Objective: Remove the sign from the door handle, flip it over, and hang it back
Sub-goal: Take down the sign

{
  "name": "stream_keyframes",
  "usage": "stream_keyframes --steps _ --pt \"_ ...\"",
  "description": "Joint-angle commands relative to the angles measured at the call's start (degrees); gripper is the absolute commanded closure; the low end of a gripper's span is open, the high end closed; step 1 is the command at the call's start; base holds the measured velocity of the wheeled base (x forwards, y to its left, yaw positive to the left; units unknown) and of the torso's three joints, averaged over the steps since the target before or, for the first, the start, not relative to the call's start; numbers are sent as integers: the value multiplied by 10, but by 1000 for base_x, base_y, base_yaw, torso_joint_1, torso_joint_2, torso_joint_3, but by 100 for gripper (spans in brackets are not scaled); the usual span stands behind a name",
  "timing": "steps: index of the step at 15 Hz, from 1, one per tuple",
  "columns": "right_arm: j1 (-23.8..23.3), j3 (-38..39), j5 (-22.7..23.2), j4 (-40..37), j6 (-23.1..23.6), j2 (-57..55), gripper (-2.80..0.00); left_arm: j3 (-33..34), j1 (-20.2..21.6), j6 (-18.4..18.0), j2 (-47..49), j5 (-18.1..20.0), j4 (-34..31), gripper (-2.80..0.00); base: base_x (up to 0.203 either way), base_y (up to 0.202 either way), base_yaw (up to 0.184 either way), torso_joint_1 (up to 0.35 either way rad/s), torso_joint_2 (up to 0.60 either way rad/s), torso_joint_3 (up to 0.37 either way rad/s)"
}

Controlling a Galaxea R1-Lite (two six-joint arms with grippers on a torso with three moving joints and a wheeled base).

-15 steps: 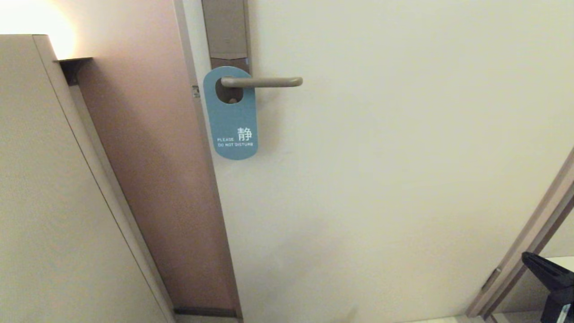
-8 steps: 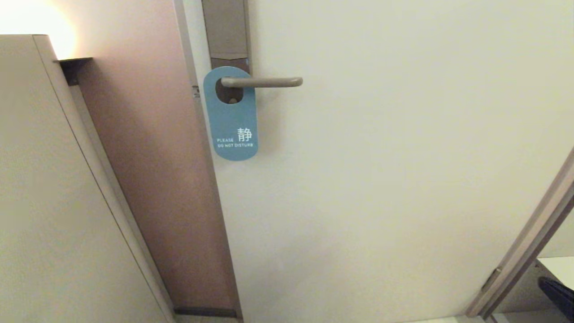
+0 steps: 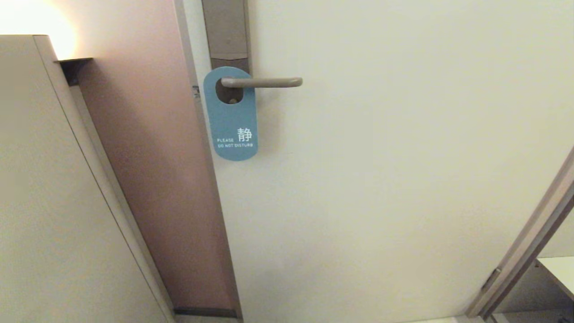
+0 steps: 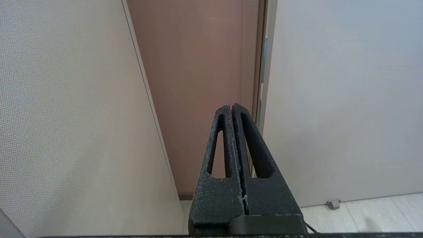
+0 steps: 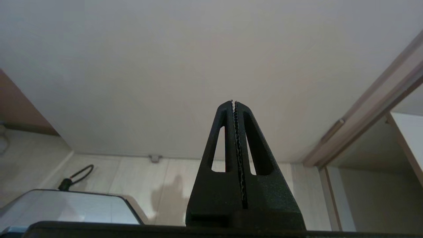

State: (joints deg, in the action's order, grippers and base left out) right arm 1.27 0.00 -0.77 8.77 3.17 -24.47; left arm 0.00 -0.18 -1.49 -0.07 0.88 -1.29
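Note:
The sign [image 3: 233,125] hangs by its hole on the door handle [image 3: 262,82], blue face out, reading "PLEASE DO NOT DISTURB". The handle is a straight beige-grey lever on a tall grey-brown plate [image 3: 225,31]. Neither gripper shows in the head view. My left gripper [image 4: 231,106] is shut and empty, low down, pointing at the brown door frame beside the door's edge. My right gripper [image 5: 234,101] is shut and empty, low down, pointing at the bottom of the white door. The sign and handle do not show in either wrist view.
A beige wall panel [image 3: 45,202] stands at the left, next to the brown door frame [image 3: 157,179]. Another frame edge [image 3: 529,242] runs at the lower right. On the tiled floor a door stop [image 5: 154,158] and a black cable [image 5: 77,175] lie beside my base [image 5: 66,205].
The black right gripper, seen at the lower right corner of the head view a second ago, has dropped down and out of that view. The sign and handle have not moved.

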Motion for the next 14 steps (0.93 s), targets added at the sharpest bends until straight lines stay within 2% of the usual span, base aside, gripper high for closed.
stream_keyframes --steps 1,7,14 --pt "-13 0 9 -19 2 65 0 0 0 0 1 0 0 0 0 0 0 0 0 0" --pt "-18 0 13 -80 2 132 0 0 0 0 1 0 0 0 0 0 0 0 0 0" --pt "-15 0 23 -89 4 209 0 0 0 0 1 0 0 0 0 0 0 0 0 0"
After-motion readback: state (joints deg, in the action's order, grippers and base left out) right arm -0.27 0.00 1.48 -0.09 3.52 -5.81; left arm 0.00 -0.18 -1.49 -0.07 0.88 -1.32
